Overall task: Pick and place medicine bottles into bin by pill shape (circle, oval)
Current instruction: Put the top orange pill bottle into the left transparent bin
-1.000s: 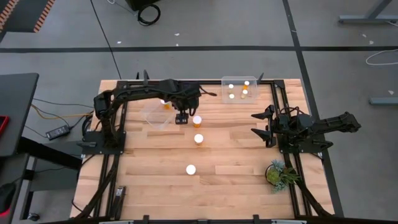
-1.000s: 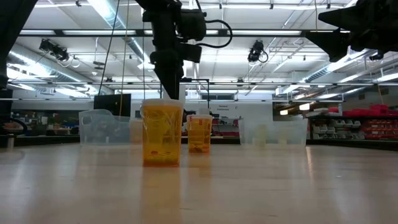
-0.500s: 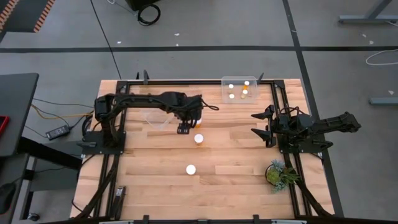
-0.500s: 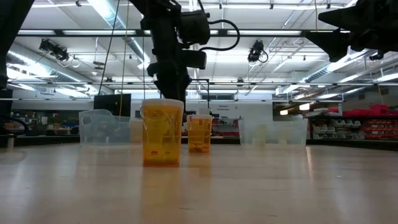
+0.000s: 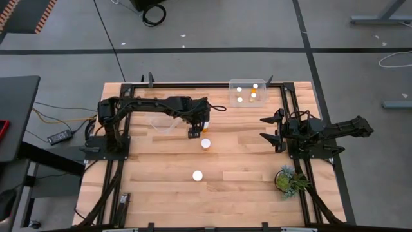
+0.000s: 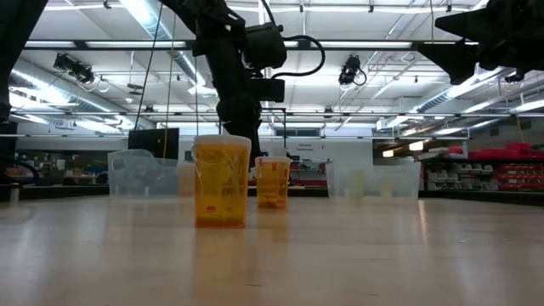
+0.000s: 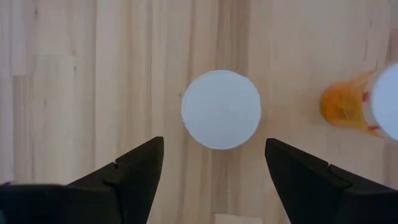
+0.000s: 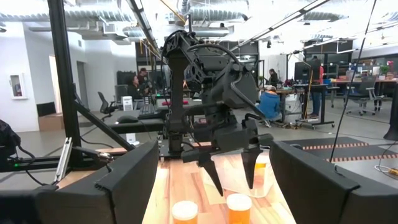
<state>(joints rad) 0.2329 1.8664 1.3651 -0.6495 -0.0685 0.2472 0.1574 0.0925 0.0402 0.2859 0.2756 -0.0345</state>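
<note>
My left gripper [image 7: 214,146] is open and points straight down over an upright medicine bottle, whose round white cap [image 7: 221,110] shows between the two fingertips, lower than them. In the high view this gripper [image 5: 198,127] hides part of that bottle. A second bottle [image 7: 359,104] stands close by on the table; it also shows in the high view [image 5: 205,144]. A third bottle [image 5: 197,174] stands nearer the front edge. In the low view two orange bottles [image 6: 223,181] [image 6: 273,181] stand on their bases. My right gripper [image 5: 273,129] is open and empty at the table's right.
A clear bin [image 5: 248,93] at the far edge holds several bottles. A second clear bin [image 5: 162,122] stands left of my left gripper, partly under the arm. A small green potted plant [image 5: 288,179] stands at the front right. Bare wood lies between the arms.
My left gripper has gone from beside the left bin toward the table's right and a little toward the near edge. It now stands over the farthest of the three loose bottles and hides part of it in the high view. The bottles have kept their places.
</note>
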